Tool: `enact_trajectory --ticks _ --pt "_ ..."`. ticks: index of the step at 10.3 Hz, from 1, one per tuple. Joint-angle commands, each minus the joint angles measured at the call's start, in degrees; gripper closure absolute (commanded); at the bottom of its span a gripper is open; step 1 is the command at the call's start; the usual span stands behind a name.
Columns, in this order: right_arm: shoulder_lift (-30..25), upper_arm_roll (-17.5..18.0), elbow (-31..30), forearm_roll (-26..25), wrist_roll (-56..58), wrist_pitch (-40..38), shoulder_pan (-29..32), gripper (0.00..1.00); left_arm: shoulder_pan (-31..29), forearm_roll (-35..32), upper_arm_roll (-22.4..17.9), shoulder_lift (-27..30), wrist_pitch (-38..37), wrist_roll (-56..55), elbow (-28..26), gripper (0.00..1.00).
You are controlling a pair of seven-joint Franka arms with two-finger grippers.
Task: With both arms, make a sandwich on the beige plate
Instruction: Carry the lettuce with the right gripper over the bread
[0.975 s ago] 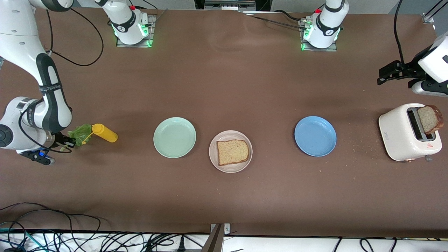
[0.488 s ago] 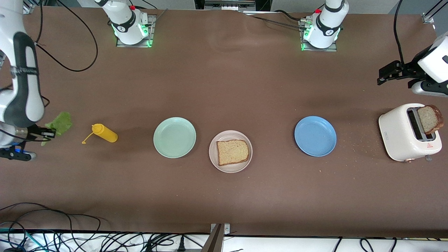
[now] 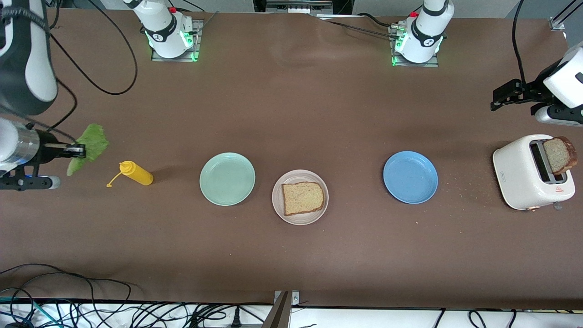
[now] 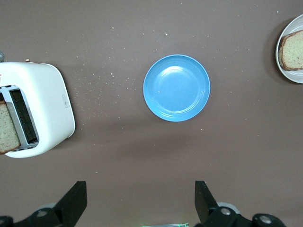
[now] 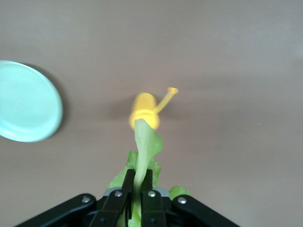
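Right gripper (image 3: pixel 81 151) has its jaws clamped on the lettuce leaf (image 3: pixel 91 145), up over the tabletop (image 3: pixel 291 114) nr the mustard bottle (image 3: pixel 135 173). Left gripper (image 3: pixel 499 99) waits w/ jaws wide above the toaster (image 3: pixel 524 175). One bread slice (image 3: pixel 302 197) sits on the beige plate (image 3: pixel 278 200), btw the mint plate (image 3: pixel 227 178) & blue plate (image 3: pixel 410 176).

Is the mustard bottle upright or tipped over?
Upright: the yellow bottle stands on its base on the table, its cap hanging open.

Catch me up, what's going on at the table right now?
The right gripper is shut on a ruffled green lettuce leaf, in the air above the table near the yellow squeeze bottle. The round beige plate holds one bread slice. Another slice sits in the white toaster. The left gripper waits open, above the table near the blue plate.
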State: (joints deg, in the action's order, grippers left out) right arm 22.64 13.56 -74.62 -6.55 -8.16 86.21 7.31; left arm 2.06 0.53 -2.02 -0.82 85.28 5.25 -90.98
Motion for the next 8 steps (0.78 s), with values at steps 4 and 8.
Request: enact_trajectory --ticks 4,8 --pt "6.9 9.8 3.2 5.0 -29.3 15.3 -6.0 1.00 0.1 -1.1 0.0 -0.7 -1.3 1.2 1.8 0.00" --pt "15.0 9.8 3.1 5.3 -44.9 34.1 -14.1 1.00 0.1 -1.1 0.0 -0.7 -1.3 1.2 1.8 0.00"
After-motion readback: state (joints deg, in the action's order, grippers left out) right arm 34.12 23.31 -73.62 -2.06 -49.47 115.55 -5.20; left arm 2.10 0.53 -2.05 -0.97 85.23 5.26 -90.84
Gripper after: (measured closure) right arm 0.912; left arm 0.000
